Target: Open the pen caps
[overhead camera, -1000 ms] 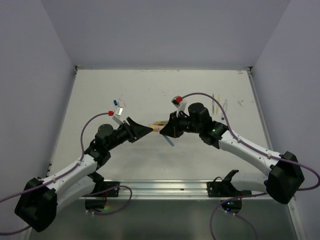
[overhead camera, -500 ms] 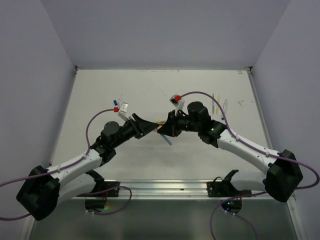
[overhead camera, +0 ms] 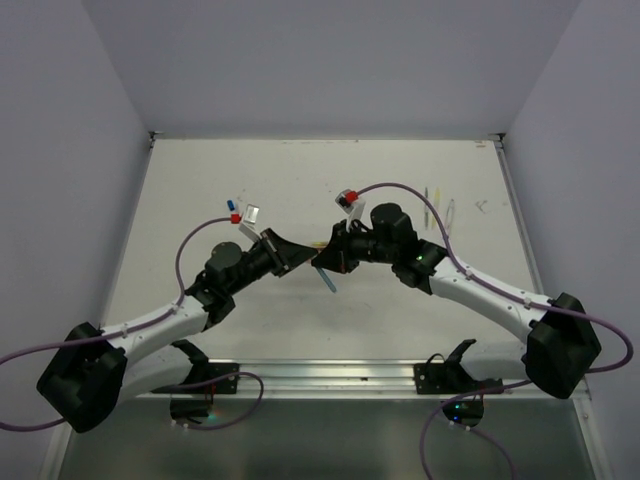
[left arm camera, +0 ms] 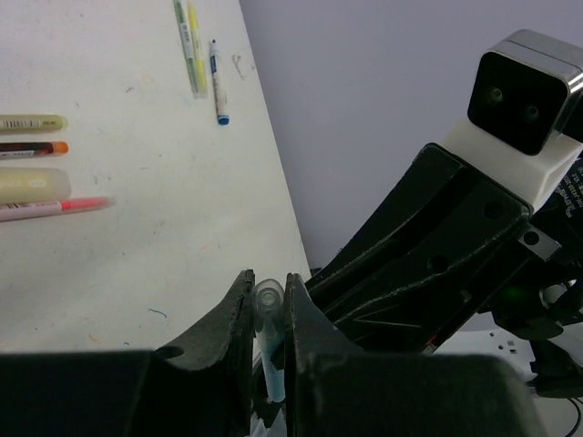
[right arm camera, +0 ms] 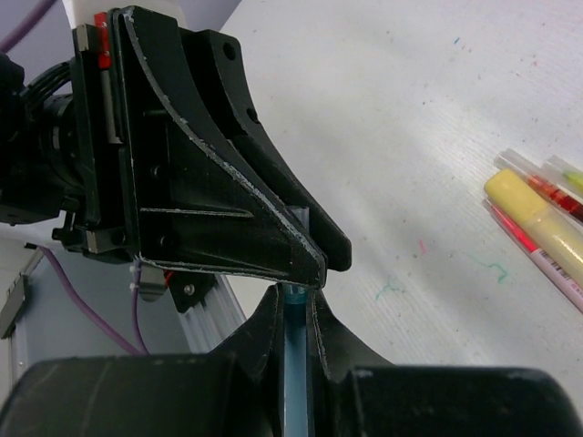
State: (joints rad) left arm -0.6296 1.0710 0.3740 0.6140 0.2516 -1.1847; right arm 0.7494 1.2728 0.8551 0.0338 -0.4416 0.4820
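Both grippers meet tip to tip above the middle of the table. A blue pen runs lengthwise between the jaws of my right gripper, which is shut on its barrel. My left gripper is shut on the translucent pen cap at the pen's end. In the top view, the left gripper touches the right gripper, and the pen's blue tail sticks out below them.
Several pens lie side by side below the grippers: yellow-green, red, pale yellow, pink. Further off lie two yellow-green pens and a blue-and-white pen. Walls enclose the table on three sides.
My left gripper has moved right up to the right gripper and has shut on the cap end of the blue pen. The right gripper has shifted slightly left, still gripping the pen.
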